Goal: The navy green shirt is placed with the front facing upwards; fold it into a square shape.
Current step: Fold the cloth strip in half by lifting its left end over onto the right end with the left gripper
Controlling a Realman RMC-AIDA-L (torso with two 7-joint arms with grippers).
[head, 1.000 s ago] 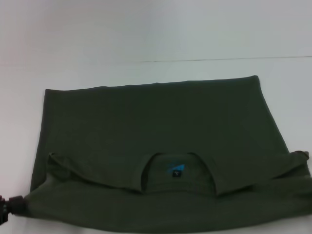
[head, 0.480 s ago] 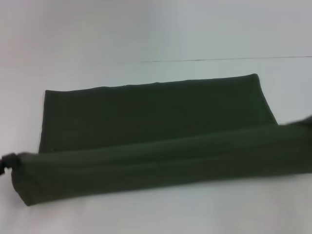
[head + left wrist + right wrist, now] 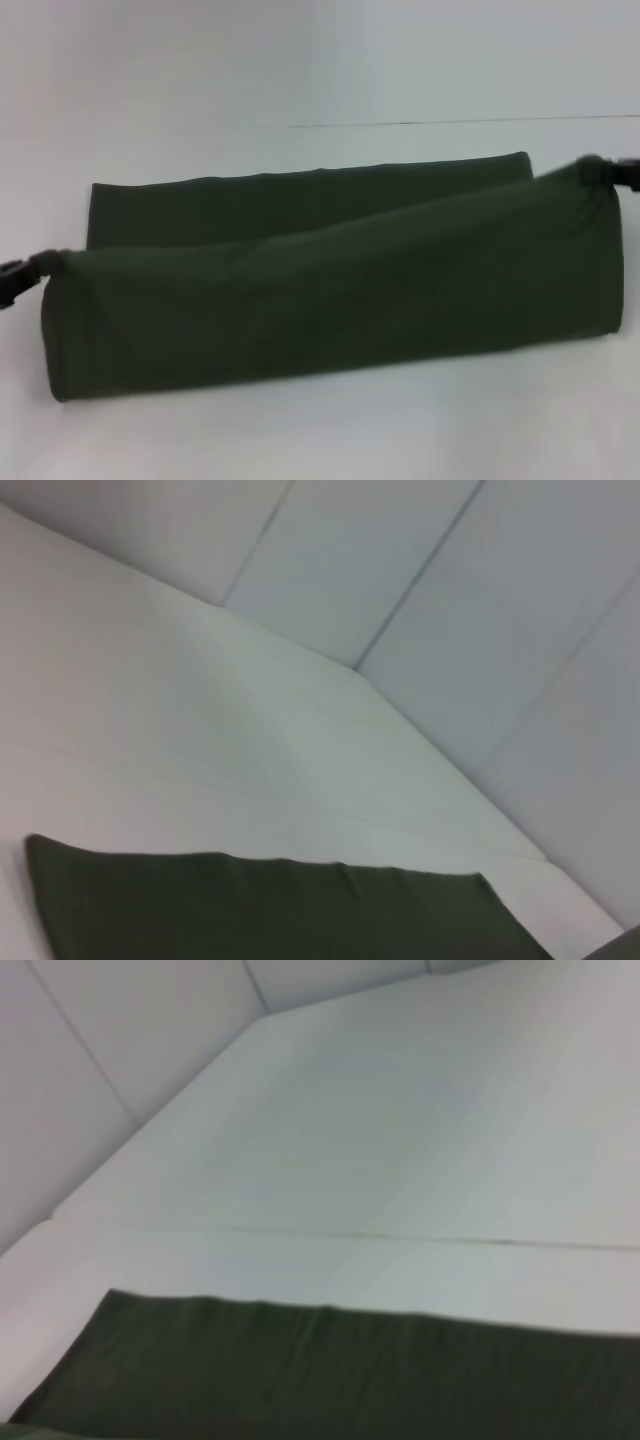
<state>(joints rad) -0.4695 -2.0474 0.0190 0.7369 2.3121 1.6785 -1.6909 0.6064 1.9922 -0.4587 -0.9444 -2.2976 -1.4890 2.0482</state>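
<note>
Both grippers, left point(image 3: 30, 268) & right point(image 3: 600, 172), pinching dark olive-green cotton shirt point(image 3: 330, 290), near edge now lifted higher, carried toward far hem; fold approx halfway

the navy green shirt point(image 3: 330, 1375) is being folded on the white table point(image 3: 400, 1130).

1 navy green shirt point(image 3: 330, 290), 2 grippers: left point(image 3: 25, 275), right point(image 3: 605, 172).
</note>
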